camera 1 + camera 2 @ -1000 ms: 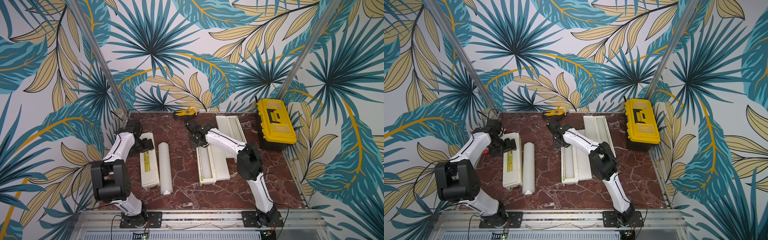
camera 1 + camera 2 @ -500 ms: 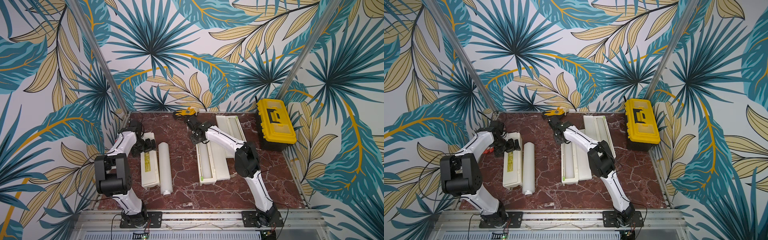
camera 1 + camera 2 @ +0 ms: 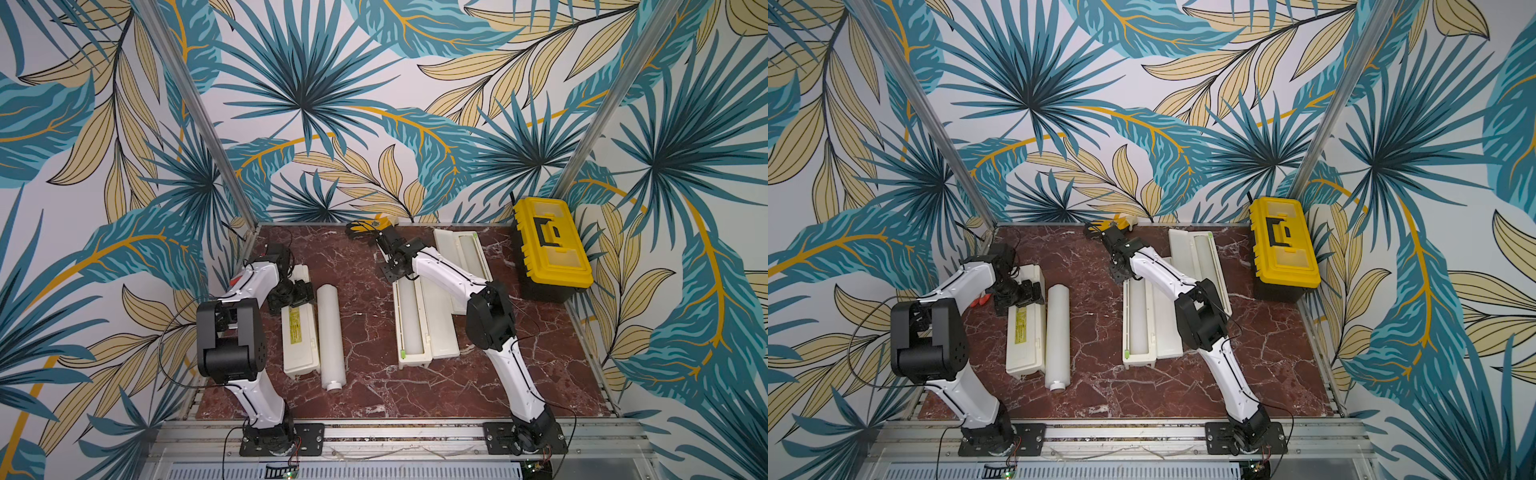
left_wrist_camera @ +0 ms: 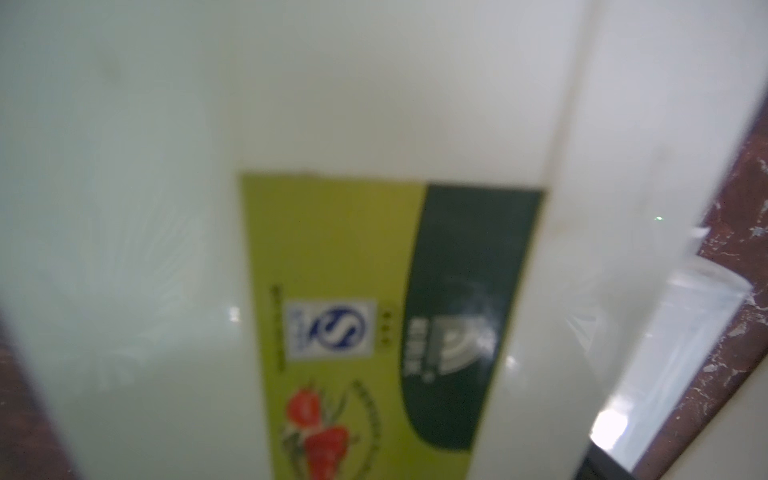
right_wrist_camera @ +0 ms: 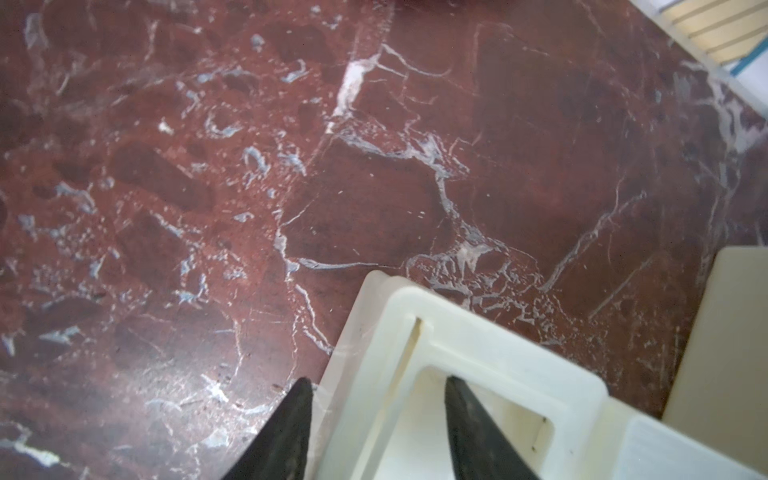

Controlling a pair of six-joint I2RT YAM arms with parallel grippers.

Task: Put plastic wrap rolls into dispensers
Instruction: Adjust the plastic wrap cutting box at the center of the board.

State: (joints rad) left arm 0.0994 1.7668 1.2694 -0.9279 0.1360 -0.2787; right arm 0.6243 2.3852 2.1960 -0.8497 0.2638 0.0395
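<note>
A closed dispenser (image 3: 298, 328) with a yellow-green label lies at the left, and a loose plastic wrap roll (image 3: 331, 332) lies right beside it. My left gripper (image 3: 297, 291) hangs low over that dispenser's far end. The left wrist view shows only the blurred label (image 4: 332, 257) and the roll's tube end (image 4: 690, 324), with one dark fingertip at the bottom right. The middle dispenser (image 3: 411, 320) is open with a roll inside. My right gripper (image 5: 378, 379) is open astride its far end wall (image 5: 478, 345). A further open dispenser (image 3: 469, 253) at the back also holds a roll.
A yellow-and-black toolbox (image 3: 548, 249) stands at the back right, against the wall. A small yellow-black object (image 3: 370, 226) lies by the back wall, and a red item (image 3: 982, 299) sits behind my left arm. The middle dispenser's lid (image 3: 444, 320) lies flat to its right.
My left arm has folded lower, bringing its gripper down close over the closed dispenser. The right gripper's jaws have spread wider at the middle dispenser's far end.
</note>
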